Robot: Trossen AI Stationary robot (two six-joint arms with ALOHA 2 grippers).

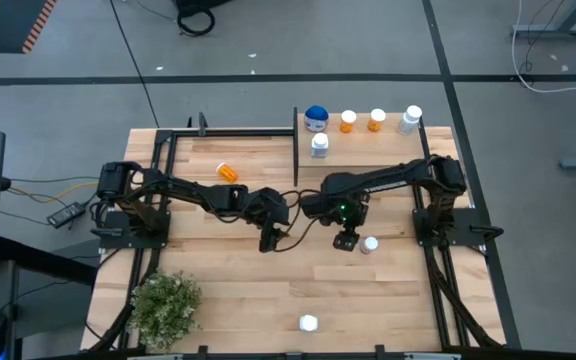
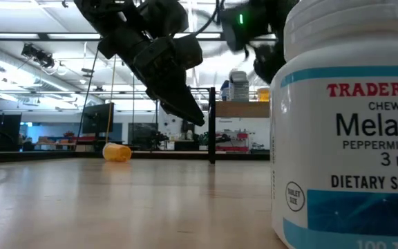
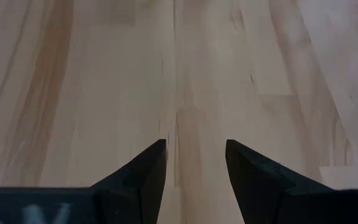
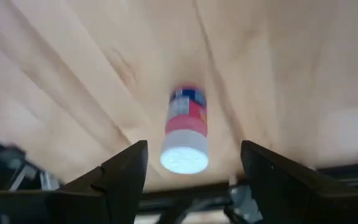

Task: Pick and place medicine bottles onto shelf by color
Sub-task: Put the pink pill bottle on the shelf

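High view: the plank bench (image 1: pixel 228 290) is seen from above, with the shelf (image 1: pixel 388 150) at its far right part, a black upright edge on the shelf's left side. Both dark arms are bent toward the bench's middle. The green potted plant (image 1: pixel 165 307) stands at the near left corner. The left gripper (image 1: pixel 268 240) hangs over bare wood near the centre, its jaws parted narrowly with nothing between them, as the left wrist view shows. The right gripper (image 1: pixel 346 240) is placed just beside a white-capped bottle (image 1: pixel 369 244) with a pinkish and blue label; in the right wrist view its jaws are spread wide to either side of that bottle (image 4: pixel 185 134), apart from it. On the shelf a wider blue bottle (image 1: pixel 316 118), a white bottle (image 1: pixel 319 145), two orange bottles (image 1: pixel 348 122) (image 1: pixel 377 121) and another white bottle (image 1: pixel 411 120) are lined up. An orange bottle (image 1: pixel 227 171) lies on its side on the bench left of the shelf. A white bottle (image 1: pixel 308 323) stands near the front edge.
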